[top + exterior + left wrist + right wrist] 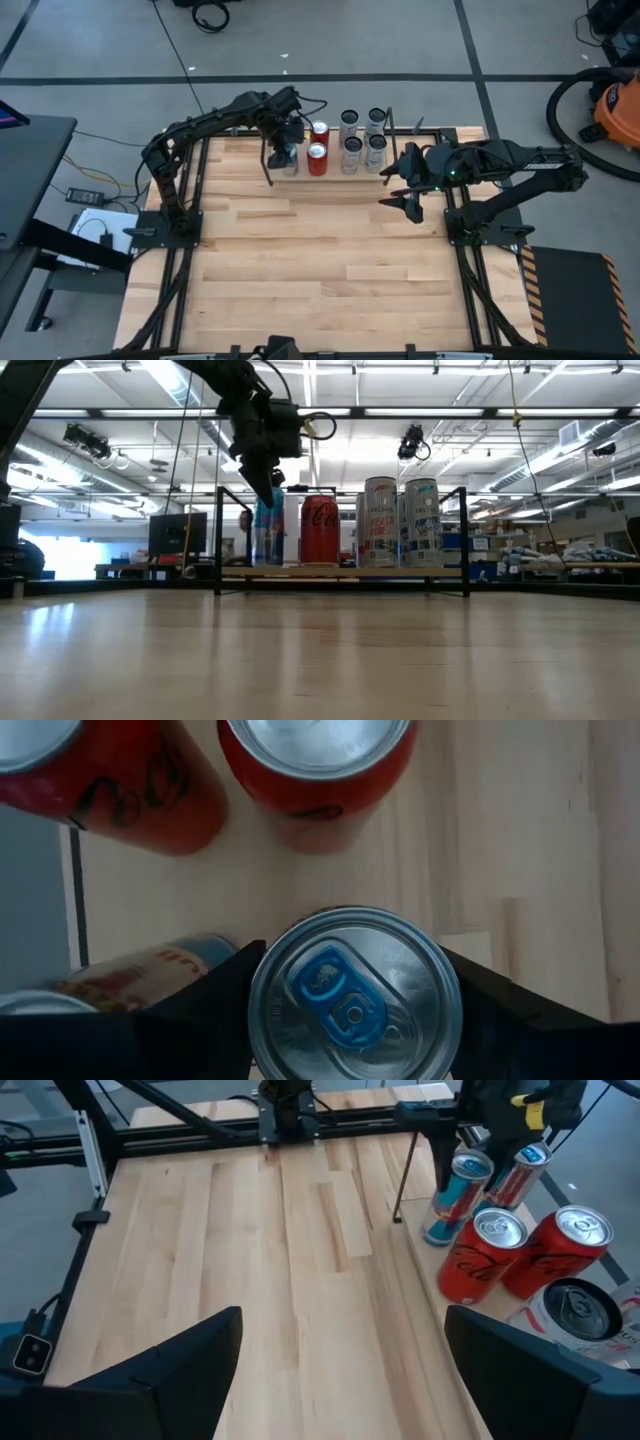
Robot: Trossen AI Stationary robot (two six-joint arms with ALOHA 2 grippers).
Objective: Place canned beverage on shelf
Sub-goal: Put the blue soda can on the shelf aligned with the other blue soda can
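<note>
Canned beverage, a slim blue one (348,992), stands upright at the left end of the shelf (340,571), with the left hand (285,140) closed round it from above. In the left wrist view its silver top with a blue pull tab fills the space between the two dark fingers (200,1005), which press against its sides. From the low view the hand comes down over the can's top, and the can's base looks level with the shelf's plank, though I cannot tell whether it is fully resting there.

Just beside it on the shelf stand two red cans (318,152), one behind the other. Further along to the right are four tall white cans (361,140), set two by two. In the right wrist view a second slim blue can (524,1172) shows just behind the held one, under the left arm.

The shelf sits at the far edge of the table (310,270), its thin black rods (218,540) rising at the corners.

The right hand (405,185) hangs above the table just off the shelf's right end, near its front corner rod. Its fingers (170,1370) are spread wide apart with nothing between them, only bare planks below.
</note>
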